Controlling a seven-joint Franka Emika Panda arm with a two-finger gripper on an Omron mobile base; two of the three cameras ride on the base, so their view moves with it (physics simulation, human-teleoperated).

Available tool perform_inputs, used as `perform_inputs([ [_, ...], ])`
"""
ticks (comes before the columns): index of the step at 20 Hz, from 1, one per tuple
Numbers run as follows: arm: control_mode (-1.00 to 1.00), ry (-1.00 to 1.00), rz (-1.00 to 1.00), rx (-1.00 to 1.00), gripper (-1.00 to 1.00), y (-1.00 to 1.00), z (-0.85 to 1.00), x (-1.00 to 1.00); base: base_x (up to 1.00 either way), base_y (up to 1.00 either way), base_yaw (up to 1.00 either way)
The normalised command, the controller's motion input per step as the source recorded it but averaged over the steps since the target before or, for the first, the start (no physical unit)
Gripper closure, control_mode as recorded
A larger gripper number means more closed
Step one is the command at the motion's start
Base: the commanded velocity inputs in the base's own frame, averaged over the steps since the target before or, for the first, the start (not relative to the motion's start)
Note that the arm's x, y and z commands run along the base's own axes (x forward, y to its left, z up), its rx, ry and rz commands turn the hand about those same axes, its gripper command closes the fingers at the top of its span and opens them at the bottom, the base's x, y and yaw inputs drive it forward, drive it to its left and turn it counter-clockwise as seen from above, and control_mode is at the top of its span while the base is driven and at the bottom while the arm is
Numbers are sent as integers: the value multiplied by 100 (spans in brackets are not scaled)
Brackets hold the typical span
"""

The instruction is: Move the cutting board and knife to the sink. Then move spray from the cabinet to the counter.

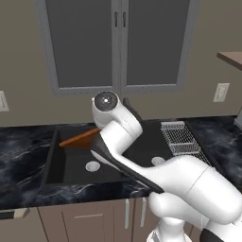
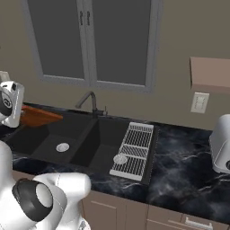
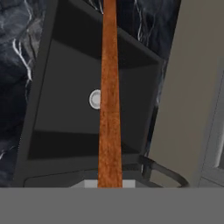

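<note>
Below me the sink (image 3: 65, 109) gapes black; over its left basin hangs the cutting board (image 3: 109, 87) — stiff, flat, probably slick wood — pinched edge-on by my gripper, apparently at one end, so it may lever.

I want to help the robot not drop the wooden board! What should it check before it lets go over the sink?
1. Claw shut on the cutting board: ok; the board runs straight out from the hand, seen edge-on.
2. Board over the sink, not the counter: ok; its reddish edge hangs above the left basin.
3. Basin below free of other things: ok; just the round drain shows there.
4. Faucet out of the board's way: ok; it stands apart, to the right.
5. Board low enough to release gently: cannot tell.
6. Where the knife is: cannot tell.
</note>
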Motion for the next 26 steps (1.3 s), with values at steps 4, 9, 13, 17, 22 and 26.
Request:
perform_inputs([
  [4,-100,5,0,-2,100,0,-21,16,0,0,0],
  [9,-100,0,0,-3,100,-1,-39,16,0,0,0],
  [13,-100,0,5,-1,100,0,-43,11,0,0,0],
  [17,-100,0,15,0,100,0,-38,21,0,0,0],
  [22,-100,0,21,0,100,-11,-26,22,0,0,0],
  [26,-100,0,20,0,100,-6,-29,15,0,0,0],
])
